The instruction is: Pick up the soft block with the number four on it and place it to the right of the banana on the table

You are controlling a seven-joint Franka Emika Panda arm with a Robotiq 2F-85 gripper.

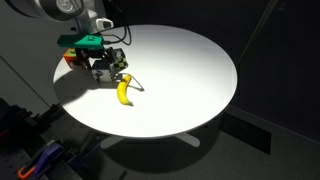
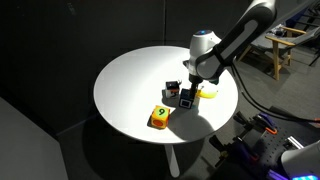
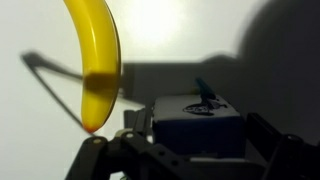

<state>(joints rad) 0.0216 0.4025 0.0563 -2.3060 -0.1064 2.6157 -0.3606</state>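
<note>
Soft block [image 3: 197, 118] is seen between the fingers of the claw [image 3: 195, 128]; whether it is gripped cannot be told. Banana [image 3: 95, 60] lies forward-left of the claw on the worktop [image 3: 200, 30], lengthwise away from it.

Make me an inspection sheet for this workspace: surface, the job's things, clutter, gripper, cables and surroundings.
Surface: round white table, brightly lit, with hard shadows.
Job's things: the soft block sits between the gripper's fingers in the wrist view, close beside the banana, which lies on the table.
Clutter: an orange-red cube and a darker cube, both on the table.
Gripper: the gripper is low over the table with its jaws either side of the block; whether it is clamped cannot be told.
Cables: what looks like a thin dark cable loops above the gripper in an exterior view.
Surroundings: dark backdrop; wooden furniture beyond the table.
</note>
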